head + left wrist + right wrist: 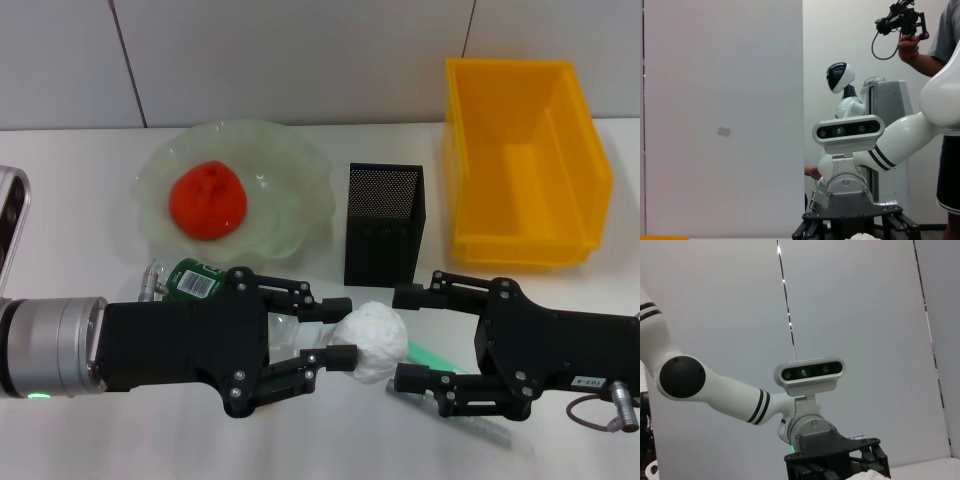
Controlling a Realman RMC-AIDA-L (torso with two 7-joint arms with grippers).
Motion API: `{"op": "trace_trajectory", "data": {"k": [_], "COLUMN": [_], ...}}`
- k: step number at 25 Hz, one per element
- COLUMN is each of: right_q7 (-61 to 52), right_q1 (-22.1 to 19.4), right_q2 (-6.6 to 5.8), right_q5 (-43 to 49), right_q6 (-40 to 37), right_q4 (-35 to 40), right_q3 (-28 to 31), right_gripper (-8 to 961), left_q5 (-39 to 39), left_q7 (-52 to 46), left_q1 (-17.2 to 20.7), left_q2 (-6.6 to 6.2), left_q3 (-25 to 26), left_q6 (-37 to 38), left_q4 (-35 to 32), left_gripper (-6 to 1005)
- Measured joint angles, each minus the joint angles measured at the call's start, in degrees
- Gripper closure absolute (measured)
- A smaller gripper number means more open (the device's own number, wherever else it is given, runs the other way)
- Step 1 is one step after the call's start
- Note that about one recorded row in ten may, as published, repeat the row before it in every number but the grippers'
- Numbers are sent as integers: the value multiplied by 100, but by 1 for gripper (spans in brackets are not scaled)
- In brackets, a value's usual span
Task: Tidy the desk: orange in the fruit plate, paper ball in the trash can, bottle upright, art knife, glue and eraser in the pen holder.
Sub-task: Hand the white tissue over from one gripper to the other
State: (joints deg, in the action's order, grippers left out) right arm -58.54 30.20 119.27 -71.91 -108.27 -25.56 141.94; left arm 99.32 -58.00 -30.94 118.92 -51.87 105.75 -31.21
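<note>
In the head view, the crumpled white paper ball [372, 341] is held in the air at lower centre of the frame above the white counter [80, 220], between the two black grippers. The left gripper [338, 332] reaches in from the lower left, its fingers [340, 356] closed against the ball above and below. The right gripper [405, 336] faces it from the lower right with its fingers spread wide, their tips just beside the ball.

The wrinkled red-orange orange [207, 200] lies in the pale-green scalloped glass fruit plate [296, 178] at upper left. The clear bottle with green label [183, 280] lies on its side below the plate, partly hidden by the left gripper. The square black mesh pen holder [383, 223] stands at centre, and the bright yellow plastic trash can [523, 162] sits at upper right. A green-tipped translucent object [431, 356] lies under the right gripper.
</note>
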Motion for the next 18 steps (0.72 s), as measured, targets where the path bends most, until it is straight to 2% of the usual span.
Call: {"op": "trace_trajectory", "data": {"k": [16,18], "right_q7": [-30,-30], "right_q1": [35,51], "right_q2": [-7,-8], "right_q5": [-5,-7], "right_q6": [10,22], "right_q4": [26,33], "right_q3": [-154,-161], "right_gripper": [214,297], "left_q5": [-51,-72], "left_q7": [0,0], "left_q1": [-7,-8], "left_q2": [-4,-7], "left_q3": [-8,-11], "left_q6": [13,17], "left_q4": [1,1], "left_gripper": [659,659]}}
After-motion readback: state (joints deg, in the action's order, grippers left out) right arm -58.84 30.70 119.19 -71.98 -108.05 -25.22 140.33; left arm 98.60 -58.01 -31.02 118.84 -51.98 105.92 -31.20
